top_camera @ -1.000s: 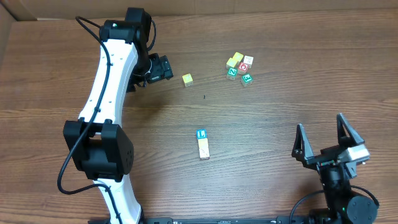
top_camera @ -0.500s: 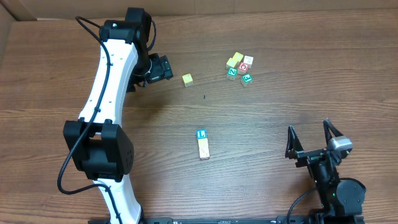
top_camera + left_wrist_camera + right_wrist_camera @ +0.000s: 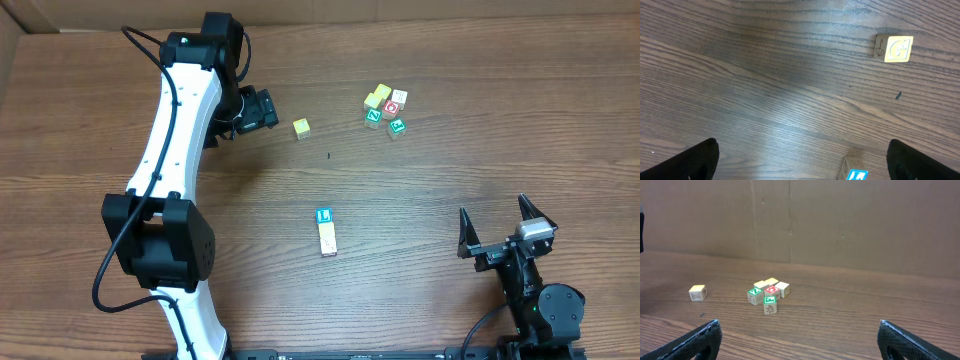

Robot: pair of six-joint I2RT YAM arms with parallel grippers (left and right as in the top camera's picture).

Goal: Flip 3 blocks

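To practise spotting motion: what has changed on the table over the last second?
The right gripper swung slightly left in the overhead view, toward the three lined-up blocks, open and empty. The left gripper, those blocks and the other cubes stayed put.

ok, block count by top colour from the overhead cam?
yellow blocks: 3 (one alone, two in the cluster)
green blocks: 2
red block: 1
white block: 1
blue-framed block: 1
whitish block: 1
cream block: 1
Total: 10
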